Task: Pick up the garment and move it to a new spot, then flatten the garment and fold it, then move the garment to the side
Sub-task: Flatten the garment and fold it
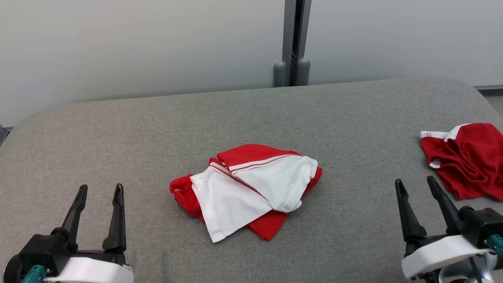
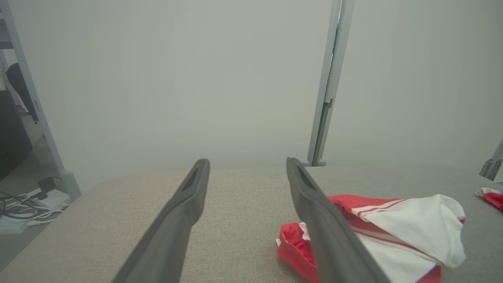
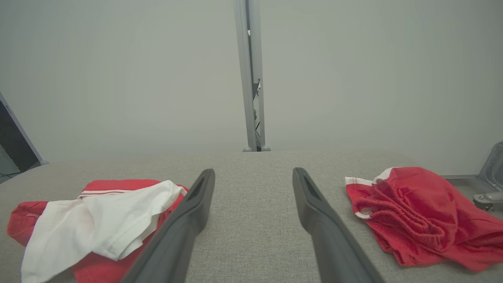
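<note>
A crumpled red and white garment [image 1: 247, 188] lies in a heap at the middle of the grey padded table [image 1: 157, 129]. It also shows to the right in the left wrist view as the garment [image 2: 408, 228] and to the left in the right wrist view as the garment [image 3: 98, 212]. My left gripper [image 1: 100, 194] stands open at the lower left, well apart from the heap, with nothing between its fingers. My right gripper [image 1: 416, 186] stands open at the lower right, also holding nothing.
A second red garment with white trim [image 1: 467, 161] lies bunched at the table's right edge, just beyond my right gripper, seen as the red garment [image 3: 416, 212]. A grey post [image 1: 292, 43] stands behind the table against a pale wall. Cables [image 2: 23, 212] lie on the floor to the left.
</note>
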`<state>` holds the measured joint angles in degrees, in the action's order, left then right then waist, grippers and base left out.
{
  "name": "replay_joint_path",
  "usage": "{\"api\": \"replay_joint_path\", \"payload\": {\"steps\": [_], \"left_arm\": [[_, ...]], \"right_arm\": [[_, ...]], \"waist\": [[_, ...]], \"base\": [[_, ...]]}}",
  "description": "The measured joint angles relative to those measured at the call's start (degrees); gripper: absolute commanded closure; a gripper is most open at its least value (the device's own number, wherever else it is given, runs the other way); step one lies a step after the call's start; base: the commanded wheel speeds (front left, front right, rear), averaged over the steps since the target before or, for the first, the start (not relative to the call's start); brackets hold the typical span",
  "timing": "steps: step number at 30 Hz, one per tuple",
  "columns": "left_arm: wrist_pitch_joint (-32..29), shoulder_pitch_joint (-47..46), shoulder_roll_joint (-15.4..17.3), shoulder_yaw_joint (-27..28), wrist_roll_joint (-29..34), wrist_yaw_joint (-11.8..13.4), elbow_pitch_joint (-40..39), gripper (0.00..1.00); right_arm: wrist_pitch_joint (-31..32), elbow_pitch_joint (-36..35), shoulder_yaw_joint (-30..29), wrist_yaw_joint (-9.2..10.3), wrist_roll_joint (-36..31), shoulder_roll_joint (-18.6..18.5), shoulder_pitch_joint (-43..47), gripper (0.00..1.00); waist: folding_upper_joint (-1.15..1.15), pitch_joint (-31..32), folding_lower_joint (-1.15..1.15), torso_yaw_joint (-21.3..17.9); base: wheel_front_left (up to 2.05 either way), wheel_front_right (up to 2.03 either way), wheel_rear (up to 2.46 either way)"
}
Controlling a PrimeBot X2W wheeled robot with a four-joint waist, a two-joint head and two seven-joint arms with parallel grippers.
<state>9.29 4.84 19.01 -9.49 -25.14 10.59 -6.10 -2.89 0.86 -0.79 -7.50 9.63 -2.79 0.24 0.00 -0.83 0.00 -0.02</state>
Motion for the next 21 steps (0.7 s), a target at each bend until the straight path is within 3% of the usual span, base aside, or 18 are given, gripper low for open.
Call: {"api": "replay_joint_path", "payload": {"steps": [6, 15, 21], "left_arm": [[-0.3, 0.0, 0.0, -0.4, 0.1, 0.4, -0.9, 0.0], [-0.1, -2.9, -0.6, -1.9, 0.4, 0.0, -1.2, 0.0], [1.1, -5.7, -1.8, -3.3, 0.4, -1.0, 0.9, 0.0]], "right_arm": [[1.0, 0.0, 3.5, 0.0, -2.3, -0.1, -1.4, 0.0], [3.9, 7.2, 21.6, -0.01, -4.9, -5.5, -8.4, 0.0], [3.9, 14.3, 30.2, -0.01, -8.3, -8.8, -14.4, 0.0]], "waist": [[0.0, -0.8, 0.0, 0.8], [0.0, -3.9, 0.0, 3.6], [0.0, -6.6, 0.0, 6.4]], "base": [[0.0, 0.0, 0.0], [0.0, 0.0, 0.0], [0.0, 0.0, 0.0]]}}
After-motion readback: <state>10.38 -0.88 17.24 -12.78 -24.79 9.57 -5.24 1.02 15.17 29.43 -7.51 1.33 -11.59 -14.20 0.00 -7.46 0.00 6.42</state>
